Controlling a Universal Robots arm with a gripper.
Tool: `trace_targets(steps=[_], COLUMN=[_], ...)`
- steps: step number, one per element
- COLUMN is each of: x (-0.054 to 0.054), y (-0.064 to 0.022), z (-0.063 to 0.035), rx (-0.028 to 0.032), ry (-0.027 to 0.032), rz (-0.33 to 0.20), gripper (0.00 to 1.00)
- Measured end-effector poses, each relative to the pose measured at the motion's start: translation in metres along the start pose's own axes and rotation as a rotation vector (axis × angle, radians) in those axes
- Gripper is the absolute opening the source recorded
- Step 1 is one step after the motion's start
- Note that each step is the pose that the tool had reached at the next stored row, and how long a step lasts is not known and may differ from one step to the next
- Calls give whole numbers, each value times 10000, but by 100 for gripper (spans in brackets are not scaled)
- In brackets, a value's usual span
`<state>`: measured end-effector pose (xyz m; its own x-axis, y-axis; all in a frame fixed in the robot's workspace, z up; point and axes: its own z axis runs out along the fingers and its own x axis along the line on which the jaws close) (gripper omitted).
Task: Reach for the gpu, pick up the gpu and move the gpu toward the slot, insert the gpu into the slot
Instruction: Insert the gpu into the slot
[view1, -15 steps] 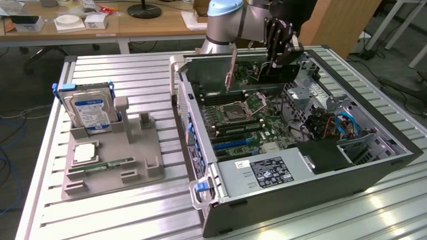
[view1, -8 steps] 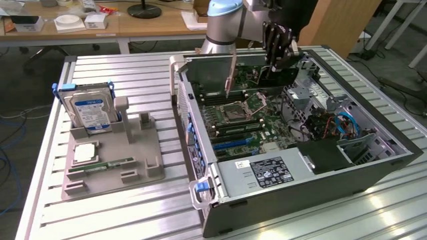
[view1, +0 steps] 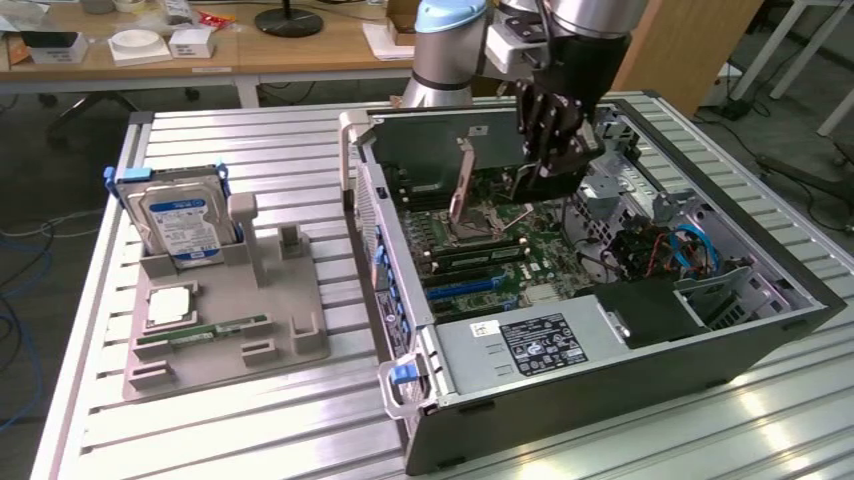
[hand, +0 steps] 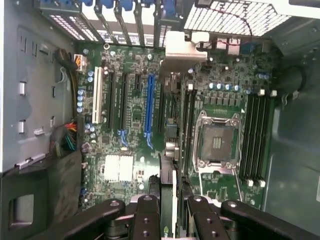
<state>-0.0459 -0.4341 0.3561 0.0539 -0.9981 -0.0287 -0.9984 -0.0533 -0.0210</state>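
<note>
My gripper (view1: 547, 168) hangs inside the open computer case (view1: 400, 390), shut on the gpu (view1: 491, 178). The card stands on edge above the green motherboard (view1: 527, 255). In the wrist view the gpu (hand: 171, 150) shows as a thin dark line running from my gripper (hand: 170, 212) to its silver end bracket (hand: 182, 47) near the case's rear openings. The black fingers (hand: 147, 215) press on both sides of the card. The long blue slot (hand: 148, 105) lies beside the card's line, not under it; the card sits between this slot (view1: 467, 285) and the memory sockets.
The square processor socket (hand: 217, 142) lies on the card's other side. A power supply (view1: 534, 340) and loose cables (view1: 667, 250) fill the case's near end. Outside the case, a grey holder (view1: 227, 330) carries a hard drive (view1: 180, 220) and a memory stick (view1: 220, 328).
</note>
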Motion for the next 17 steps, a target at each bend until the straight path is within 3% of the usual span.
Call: trace_targets(steps=[9,14,17], x=[-5,-5,7], y=[137,148,161], z=[61,127,161], rx=[-25,-8,-8], ry=[5,23,32], rz=[-2,646,677], gripper=[26,26,26])
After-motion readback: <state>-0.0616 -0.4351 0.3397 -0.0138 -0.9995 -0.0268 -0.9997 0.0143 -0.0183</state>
